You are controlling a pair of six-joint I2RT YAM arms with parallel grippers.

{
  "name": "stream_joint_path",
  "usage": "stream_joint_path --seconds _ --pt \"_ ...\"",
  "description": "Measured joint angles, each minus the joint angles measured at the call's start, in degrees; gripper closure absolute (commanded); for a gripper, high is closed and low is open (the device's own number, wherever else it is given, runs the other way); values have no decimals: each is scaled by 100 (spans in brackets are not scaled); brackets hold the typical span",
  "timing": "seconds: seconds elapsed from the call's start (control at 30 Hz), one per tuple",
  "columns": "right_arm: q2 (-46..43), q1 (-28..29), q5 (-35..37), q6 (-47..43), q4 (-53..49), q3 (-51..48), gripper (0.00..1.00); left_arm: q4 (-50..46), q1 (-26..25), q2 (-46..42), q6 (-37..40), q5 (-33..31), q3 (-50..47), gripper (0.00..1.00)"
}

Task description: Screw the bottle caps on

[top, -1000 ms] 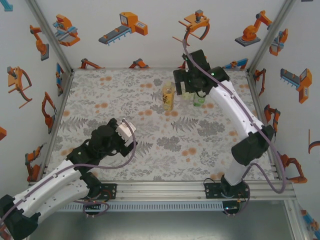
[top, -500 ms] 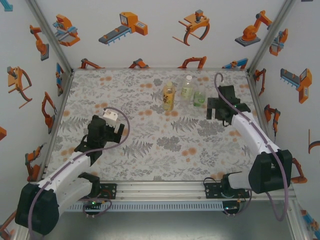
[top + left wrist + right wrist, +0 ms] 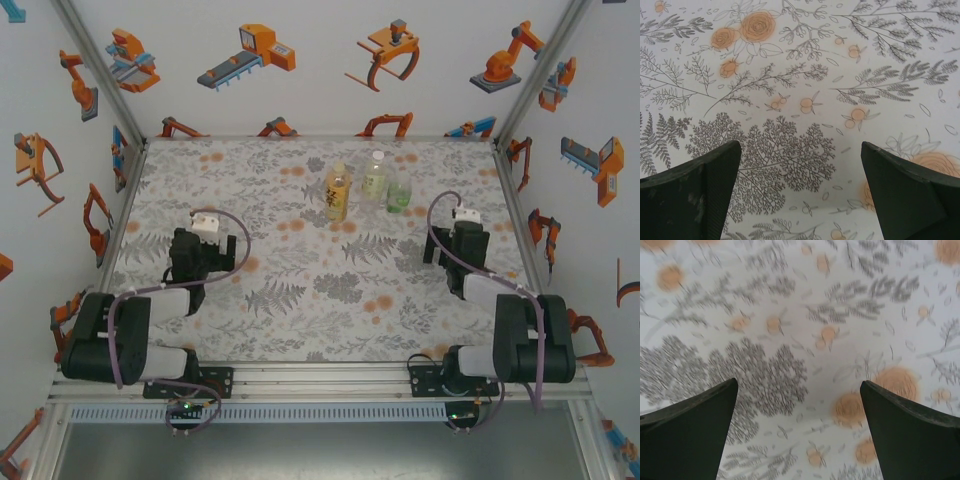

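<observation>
At the near edge, both arms sit folded low. The left gripper [image 3: 800, 150] and right gripper [image 3: 799, 385] hang over the floral table [image 3: 300, 300], jaws apart, holding nothing. At far centre two capped bottles [image 3: 337, 195] and an open clear green container stand clustered. Screwing looks finished; the next move calls only for checking tightness.

Left gripper [image 3: 800, 146] and right gripper [image 3: 798, 383] both slant forward and down, jaws spread wide.
</observation>
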Motion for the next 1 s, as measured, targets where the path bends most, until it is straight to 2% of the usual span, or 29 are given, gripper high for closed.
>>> stream_joint_path --seconds 0.27,0.4,0.43,0.6,1.0 --pt "1003 -393 -645 26 2251 -424 1 1095 684 667 -348 612 11 3" --pt "1141 -516 -890 74 2444 -476 3 925 835 914 -481 905 125 3" --pt "1141 -518 -925 85 2500 -466 1 855 870 935 -544 903 225 3" --pt "1141 -516 -1029 129 2636 -452 1 680 940 940 -754 787 573 3" --pt "1141 -516 -1250 125 2575 -361 1 540 940 942 -866 741 579 3"
